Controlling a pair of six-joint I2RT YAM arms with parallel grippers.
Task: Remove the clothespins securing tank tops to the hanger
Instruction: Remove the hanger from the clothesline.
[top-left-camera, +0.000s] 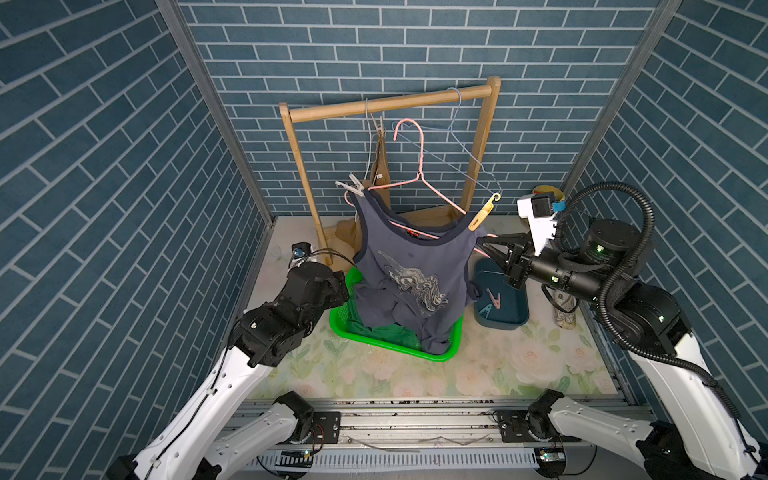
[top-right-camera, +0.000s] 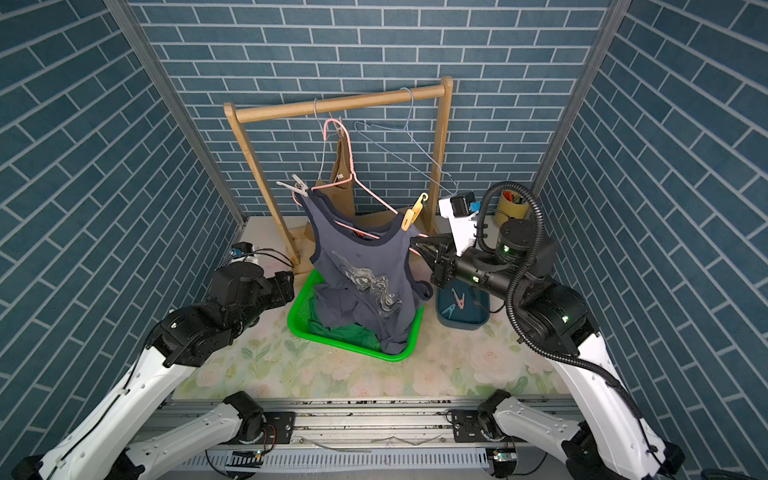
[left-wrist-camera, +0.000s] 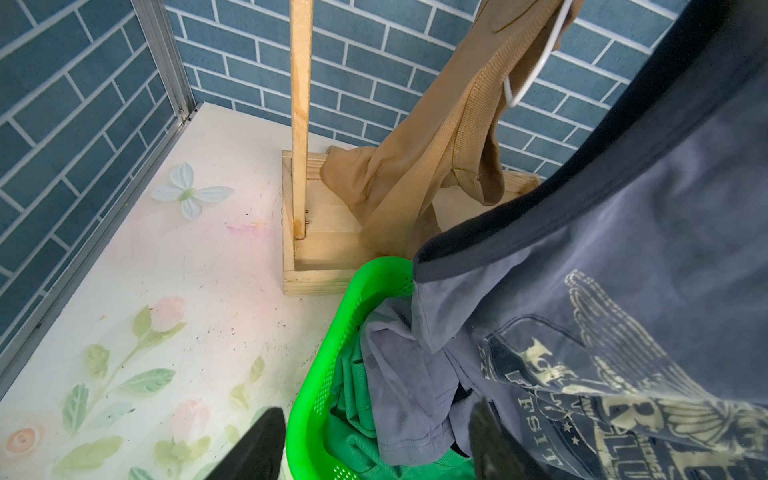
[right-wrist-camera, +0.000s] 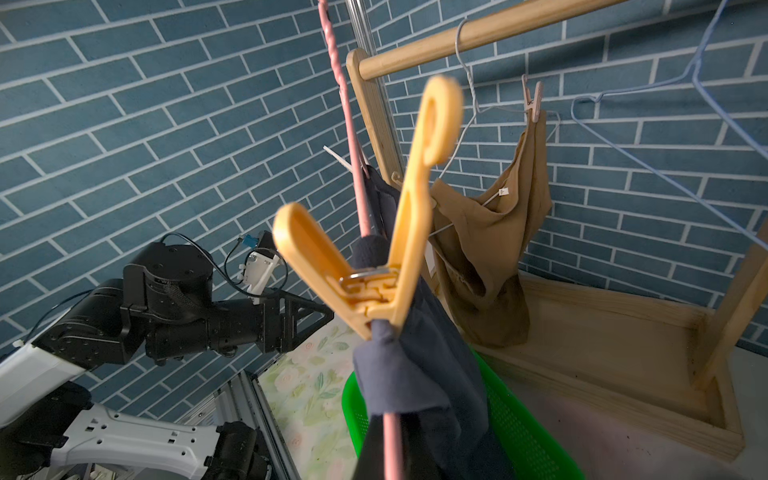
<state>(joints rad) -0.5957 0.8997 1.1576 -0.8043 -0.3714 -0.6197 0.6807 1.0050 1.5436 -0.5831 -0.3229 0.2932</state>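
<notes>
Clenching my right pincer (top-left-camera: 482, 244) on the low end of the pink hanger (right-wrist-camera: 388, 444), jaws shut tight on the wire, right beside the grey-blue tank top (top-left-camera: 407, 266). The hanger is tilted, and in both top views its hook sits below the rail of the wooden rack (top-left-camera: 395, 102), not over it.

The yellow clothespin (right-wrist-camera: 374, 266) grips the top's shoulder strap onto the hanger, just above my right pincer. At the opp. shoulder, a pale clothespin (top-left-camera: 351, 187) pins the other strap.

The grey-blue top's lower part lies bunched in the green basket (top-left-camera: 338, 324), over the green tank top (left-wrist-camera: 353, 415).

My left pincer (left-wrist-camera: 376, 409) is released, w/ fingers spread wide over the basket's rim. Nothing is gripped between them, and cloth lies just beyond.

The tan tank top (right-wrist-camera: 486, 257) hangs further back from a pale wire hanger on the rail. A pinkish clothespin (right-wrist-camera: 534, 99) is at one strap, and the top's lower edge drapes onto the rack's base.

A pink clothespin (top-left-camera: 494, 300) and a teal clothespin (top-left-camera: 485, 308) lie loose in the blue tray (top-left-camera: 519, 307). The tray stands on the table (top-left-camera: 519, 365) beside the basket, below my right arm.
</notes>
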